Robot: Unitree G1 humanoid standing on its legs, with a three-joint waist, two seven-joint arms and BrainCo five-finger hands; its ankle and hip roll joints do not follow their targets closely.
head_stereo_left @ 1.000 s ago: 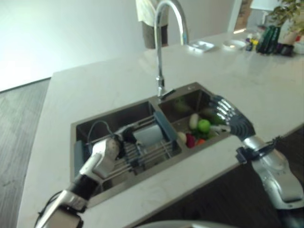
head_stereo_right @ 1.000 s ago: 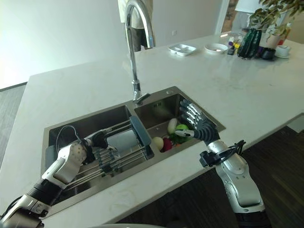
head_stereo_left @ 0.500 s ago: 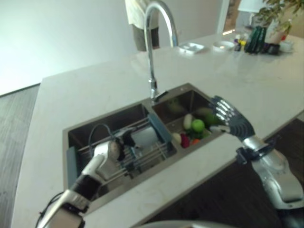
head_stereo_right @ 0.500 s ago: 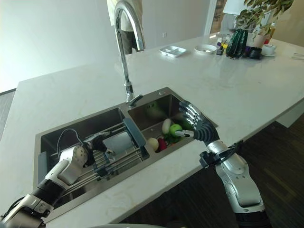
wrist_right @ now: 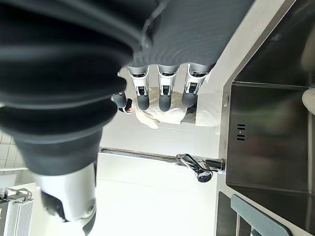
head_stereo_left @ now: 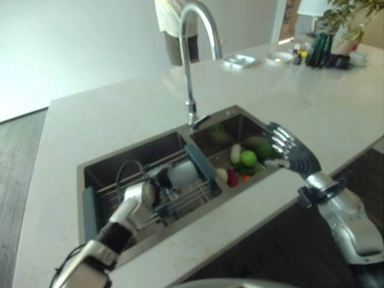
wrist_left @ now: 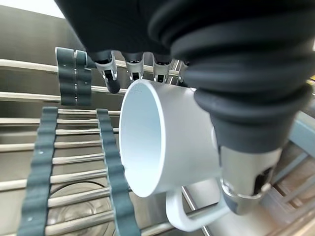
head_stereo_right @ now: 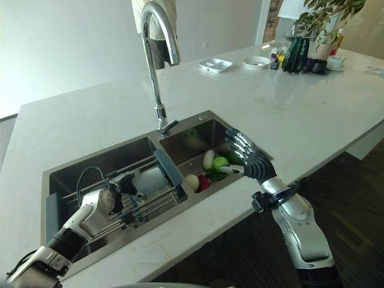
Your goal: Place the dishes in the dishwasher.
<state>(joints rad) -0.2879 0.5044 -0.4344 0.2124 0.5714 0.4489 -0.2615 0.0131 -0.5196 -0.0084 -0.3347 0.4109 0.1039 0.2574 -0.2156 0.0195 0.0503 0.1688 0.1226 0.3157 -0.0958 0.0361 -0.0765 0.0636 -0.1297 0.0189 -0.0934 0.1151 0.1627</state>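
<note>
A white mug [wrist_left: 167,147] lies on its side on the metal drying rack [head_stereo_right: 153,201] across the left sink basin [head_stereo_left: 108,165]. My left hand [head_stereo_right: 102,202] reaches over the rack to the mug [head_stereo_right: 150,179]. Its fingertips [wrist_left: 110,81] rest at the far side of the rim. The thumb [wrist_left: 246,187] runs down the other side by the handle. The fingers look straight, not wrapped round the mug. My right hand [head_stereo_right: 255,161] hovers open over the front edge of the right basin, fingers [wrist_right: 165,83] spread, holding nothing.
The right basin holds a green apple [head_stereo_right: 221,162], a pale vegetable [head_stereo_right: 208,159] and a red one [head_stereo_right: 203,183]. A tall faucet [head_stereo_right: 157,60] rises behind the sink. A white tray [head_stereo_right: 217,63], a bowl [head_stereo_right: 257,60] and a plant [head_stereo_right: 306,54] stand far back. A person [head_stereo_right: 157,36] stands beyond the counter.
The camera has shifted, so the whole scene moved in the picture. My left hand has edged a little closer to the mug. The right hand holds the same pose.
</note>
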